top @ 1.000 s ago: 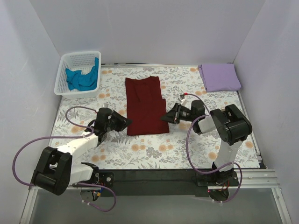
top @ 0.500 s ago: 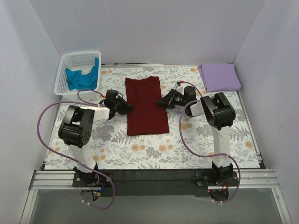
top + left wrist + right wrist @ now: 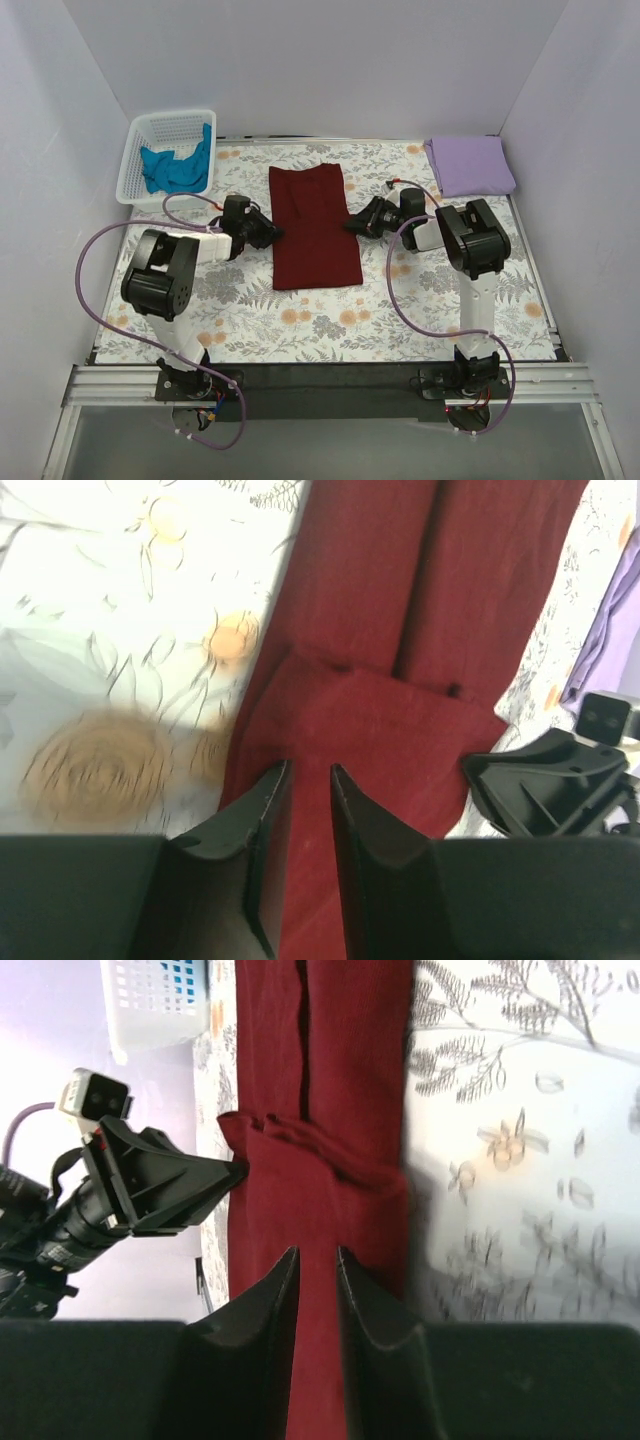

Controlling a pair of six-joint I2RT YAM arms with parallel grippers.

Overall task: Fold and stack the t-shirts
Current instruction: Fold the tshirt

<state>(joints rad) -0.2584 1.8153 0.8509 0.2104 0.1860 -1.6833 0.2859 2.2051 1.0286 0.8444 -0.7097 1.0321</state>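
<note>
The dark maroon t-shirt [image 3: 313,240] lies folded into a long narrow strip on the middle of the floral cloth. My left gripper [image 3: 272,232] sits low at the strip's left edge, about halfway along it. Seen from the left wrist, its jaws [image 3: 308,768] stand a narrow gap apart over the maroon fabric [image 3: 400,720]. My right gripper [image 3: 350,224] faces it at the right edge, jaws [image 3: 318,1252] likewise slightly apart above the maroon cloth [image 3: 340,1060]. A folded lavender t-shirt [image 3: 470,165] rests at the back right. The teal t-shirt [image 3: 175,168] lies crumpled in the basket.
The white lattice basket [image 3: 140,150] stands at the back left corner. The floral-print cloth [image 3: 300,320] covers the table. Purple cables loop beside both arm bases. White walls close in the back and both sides.
Both grippers have moved from the strip's lower part up to its middle, and the arms now stand more upright. The flap that stuck out at the shirt's right edge still does.
</note>
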